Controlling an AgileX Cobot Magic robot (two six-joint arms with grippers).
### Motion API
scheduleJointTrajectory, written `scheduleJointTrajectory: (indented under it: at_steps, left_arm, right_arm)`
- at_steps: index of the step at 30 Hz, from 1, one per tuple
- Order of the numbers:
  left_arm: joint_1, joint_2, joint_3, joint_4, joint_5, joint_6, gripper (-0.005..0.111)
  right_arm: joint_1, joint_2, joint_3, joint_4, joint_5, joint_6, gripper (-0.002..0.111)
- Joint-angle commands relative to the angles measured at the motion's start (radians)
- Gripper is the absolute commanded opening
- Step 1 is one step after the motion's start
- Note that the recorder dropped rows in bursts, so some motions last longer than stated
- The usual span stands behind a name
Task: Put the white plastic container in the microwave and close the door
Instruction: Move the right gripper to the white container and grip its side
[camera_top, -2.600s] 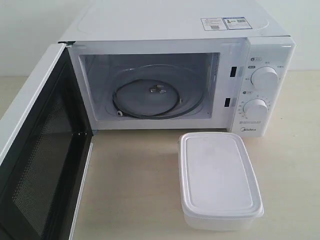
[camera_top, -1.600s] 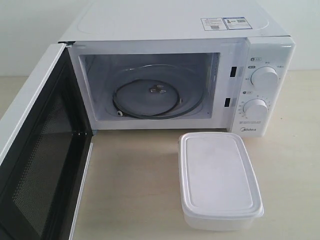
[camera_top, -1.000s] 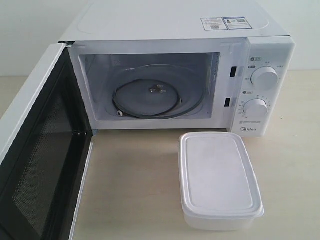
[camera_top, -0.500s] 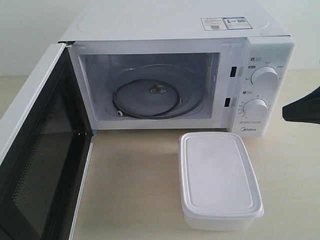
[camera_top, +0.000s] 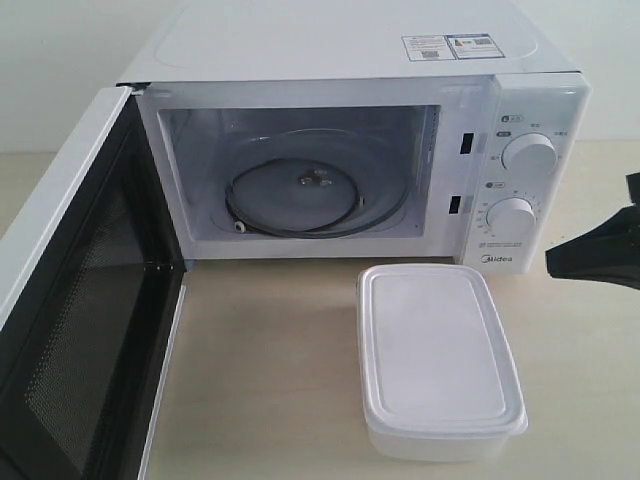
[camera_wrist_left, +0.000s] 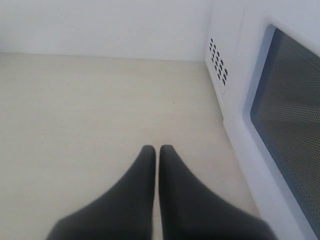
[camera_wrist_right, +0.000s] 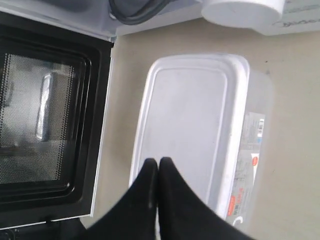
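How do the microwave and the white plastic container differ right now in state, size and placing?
The microwave stands open, its door swung wide toward the exterior view's left; the white plastic container is closed on top. The microwave is far larger than the container. The microwave sits at the back of the table; the container stands in front of its dials, not inside. Both are white and boxy.
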Motion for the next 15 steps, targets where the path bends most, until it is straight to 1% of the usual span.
scheduleJointTrajectory:
  at_steps: [1, 3, 5, 10, 11, 12, 13, 15]
  left_arm:
    - [0.002, -0.003, 0.001, 0.004, -0.006, 0.005, 0.004]
    - [0.002, -0.003, 0.001, 0.004, -0.006, 0.005, 0.004]
    - [0.002, -0.003, 0.001, 0.004, -0.006, 0.005, 0.004]
    - [0.002, -0.003, 0.001, 0.004, -0.006, 0.005, 0.004]
    - [0.002, -0.003, 0.001, 0.004, -0.006, 0.005, 0.004]
    - [0.002, -0.003, 0.001, 0.004, -0.006, 0.005, 0.004]
    - [0.002, -0.003, 0.001, 0.004, -0.006, 0.005, 0.004]
    - [0.002, -0.003, 0.001, 0.004, -0.006, 0.005, 0.004]
  right_arm:
    - [0.071, 0.006, 0.022, 0.012, -0.088, -0.03, 0.0]
    - [0.101, 0.006, 0.025, 0.01, -0.137, -0.03, 0.004]
    - [0.119, 0.006, 0.025, 0.006, -0.164, -0.024, 0.013]
    - [0.12, 0.006, 0.025, -0.029, -0.203, 0.032, 0.052]
    - [0.124, 0.006, 0.027, -0.044, -0.216, 0.054, 0.057]
    - [0.129, 0.006, 0.029, -0.057, -0.23, 0.077, 0.061]
    - [0.135, 0.006, 0.033, -0.059, -0.244, 0.079, 0.062]
    - [0.154, 0.008, 0.045, -0.059, -0.277, 0.077, 0.062]
